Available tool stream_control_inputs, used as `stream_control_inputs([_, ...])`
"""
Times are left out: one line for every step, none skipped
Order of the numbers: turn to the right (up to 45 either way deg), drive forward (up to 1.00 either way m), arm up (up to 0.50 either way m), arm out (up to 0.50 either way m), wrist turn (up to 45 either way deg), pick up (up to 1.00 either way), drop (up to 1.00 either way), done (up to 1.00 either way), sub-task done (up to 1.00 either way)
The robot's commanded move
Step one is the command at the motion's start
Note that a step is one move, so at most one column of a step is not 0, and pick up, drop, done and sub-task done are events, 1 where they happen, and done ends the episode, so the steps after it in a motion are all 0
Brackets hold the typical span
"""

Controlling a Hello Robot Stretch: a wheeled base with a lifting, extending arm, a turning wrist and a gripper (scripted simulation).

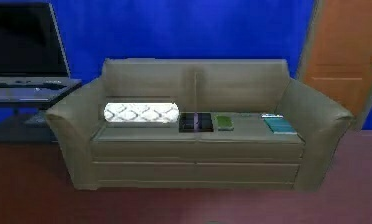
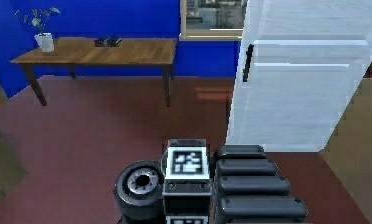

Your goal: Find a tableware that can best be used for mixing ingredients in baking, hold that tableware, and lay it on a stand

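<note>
1. Small green thing (image 1: 225, 122), possibly the mixing bowl, too small to tell: middle of the sofa (image 1: 194, 165) seat, between dark flat thing (image 1: 196, 123) and teal book (image 1: 279, 125).
2. Bearing: ahead of the base, not on the arm's side; a turn is probably needed.
3. Gripper (image 2: 142, 186): low against the robot; contents cannot be told.

The screen (image 1: 26, 40) runs off the forward view's left edge, the door (image 1: 344, 45) off its right. The dark blob (image 2: 109, 41) on the bench (image 2: 134, 50) is too small to name. The bottom edge cuts the tool (image 2: 142, 188); its fingers cannot be made out
</note>
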Motion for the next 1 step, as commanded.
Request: stream_control_inputs([0.0,0.05,0.00,0.00,0.0,0.00,0.00,0.00,0.00])
